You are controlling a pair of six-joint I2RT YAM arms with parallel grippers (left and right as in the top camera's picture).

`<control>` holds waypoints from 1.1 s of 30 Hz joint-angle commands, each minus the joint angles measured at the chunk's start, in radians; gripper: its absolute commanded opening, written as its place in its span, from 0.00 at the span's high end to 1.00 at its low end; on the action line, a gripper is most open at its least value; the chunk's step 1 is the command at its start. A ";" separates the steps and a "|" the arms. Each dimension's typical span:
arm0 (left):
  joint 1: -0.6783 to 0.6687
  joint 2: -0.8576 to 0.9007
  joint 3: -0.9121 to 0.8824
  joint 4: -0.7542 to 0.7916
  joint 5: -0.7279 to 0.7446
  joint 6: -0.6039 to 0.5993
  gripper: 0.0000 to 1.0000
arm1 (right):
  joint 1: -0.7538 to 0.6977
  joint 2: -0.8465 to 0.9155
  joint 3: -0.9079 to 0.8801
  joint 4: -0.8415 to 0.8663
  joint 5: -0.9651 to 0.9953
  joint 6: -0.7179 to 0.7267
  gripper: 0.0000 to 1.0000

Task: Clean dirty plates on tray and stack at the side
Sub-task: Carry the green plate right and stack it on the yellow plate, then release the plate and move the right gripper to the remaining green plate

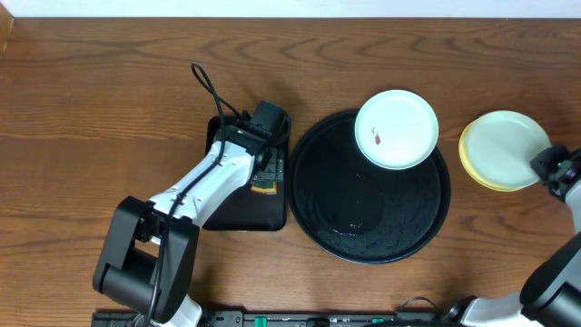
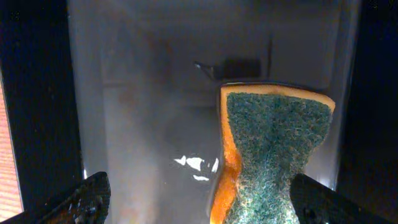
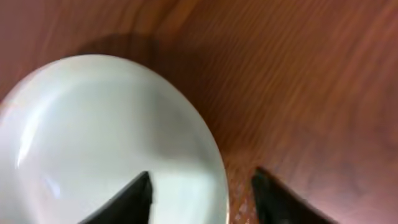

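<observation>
Step in hand: judged to be setting a cleaned plate on the side stack; one plate is left to clean.
Doing it well: spread the jaws fully clear of the rim, then lift straight up so neither finger drags the top plate off centre. Back away toward the outer side, not across the stack.
Right gripper (image 3: 202,186): jaws partly apart, straddling the rim of the mint plate (image 3: 106,137). One finger is above the plate's inside, the other outside it over the bare table (image 3: 311,74). The gap is wider than the rim, so it reads as no grip. Contact of the inner finger with the plate cannot be told.
Side stack: the mint plate lies on the yellow plate (image 1: 466,156), right of the round tray (image 1: 363,227) and apart from it. No smear shows on the mint plate.
Left gripper (image 2: 199,186): jaws wide apart, holding nothing, hanging over the rectangular tray (image 1: 245,216).
Sponge (image 2: 273,155): green scouring face up in the rectangular tray, between the fingers and nearer one of them.
Round tray: middle and near side bare, glossy.
Smeared plate (image 1: 397,128): farthest out, at the round tray's far rim and partly over it, with a small red-brown mark (image 1: 375,139) left of its centre.
Risk: that plate's overhang could let it tip under sponge pressure.
</observation>
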 commanded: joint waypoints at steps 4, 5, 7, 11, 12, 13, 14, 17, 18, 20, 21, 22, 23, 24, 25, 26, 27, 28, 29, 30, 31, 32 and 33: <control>0.004 0.002 -0.004 -0.003 -0.023 0.002 0.07 | 0.000 -0.049 0.028 -0.023 -0.305 -0.240 0.37; 0.004 0.002 -0.004 -0.003 -0.023 0.002 0.07 | 0.002 -0.064 0.040 -0.029 -0.340 -0.263 0.38; 0.004 0.002 -0.004 -0.003 -0.023 0.002 0.07 | 0.010 -0.094 0.095 -0.085 -0.420 -0.318 0.41; 0.004 0.002 -0.004 -0.003 -0.023 0.002 0.07 | 0.089 -0.087 0.343 -0.364 -0.398 -0.410 0.41; 0.004 0.002 -0.004 -0.003 -0.024 0.002 0.07 | 0.122 -0.074 0.422 -0.442 -0.362 -0.440 0.41; 0.004 0.002 -0.004 -0.003 -0.023 0.002 0.07 | 0.160 -0.057 0.505 -0.516 -0.317 -0.469 0.41; 0.004 0.002 -0.004 -0.003 -0.023 0.002 0.07 | 0.207 -0.032 0.600 -0.591 -0.256 -0.497 0.41; 0.004 0.002 -0.004 -0.003 -0.024 0.002 0.07 | 0.332 0.046 0.818 -0.715 -0.137 -0.570 0.41; 0.004 0.002 -0.004 -0.003 -0.023 0.002 0.07 | 0.371 0.073 0.874 -0.737 -0.114 -0.599 0.41; 0.004 0.002 -0.004 -0.003 -0.024 0.002 0.07 | 0.451 0.130 0.956 -0.759 -0.055 -0.643 0.41; 0.004 0.002 -0.004 -0.003 -0.023 0.002 0.07 | 0.475 0.148 0.966 -0.756 -0.035 -0.658 0.41; 0.004 0.002 -0.004 -0.003 -0.023 0.002 0.07 | 0.500 0.167 0.968 -0.752 -0.020 -0.682 0.41; 0.004 0.002 -0.004 -0.003 -0.023 0.002 0.07 | 0.528 0.192 0.965 -0.749 -0.007 -0.710 0.40; 0.004 0.002 -0.004 -0.003 -0.023 0.002 0.07 | 0.548 0.216 0.961 -0.747 0.003 -0.726 0.40; 0.004 0.002 -0.004 -0.003 -0.023 0.002 0.07 | 0.566 0.242 0.957 -0.745 0.008 -0.735 0.39; 0.004 0.002 -0.004 -0.003 -0.024 0.002 0.07 | 0.580 0.272 0.954 -0.745 0.009 -0.747 0.37; 0.004 0.002 -0.004 -0.003 -0.023 0.002 0.07 | 0.592 0.302 0.954 -0.745 0.011 -0.755 0.36; 0.004 0.002 -0.004 -0.003 -0.023 0.002 0.07 | 0.601 0.336 0.954 -0.743 0.021 -0.764 0.37; 0.004 0.002 -0.004 -0.003 -0.023 0.002 0.07 | 0.604 0.366 0.954 -0.736 0.036 -0.768 0.43; 0.004 0.002 -0.004 -0.003 -0.024 0.002 0.07 | 0.604 0.393 0.954 -0.729 0.055 -0.768 0.45; 0.004 0.002 -0.004 -0.003 -0.024 0.002 0.07 | 0.603 0.420 0.954 -0.725 0.067 -0.768 0.48; 0.004 0.002 -0.004 -0.003 -0.024 0.002 0.07 | 0.601 0.443 0.954 -0.722 0.069 -0.768 0.49; 0.004 0.002 -0.004 -0.003 -0.023 0.002 0.07 | 0.599 0.466 0.954 -0.721 0.069 -0.768 0.50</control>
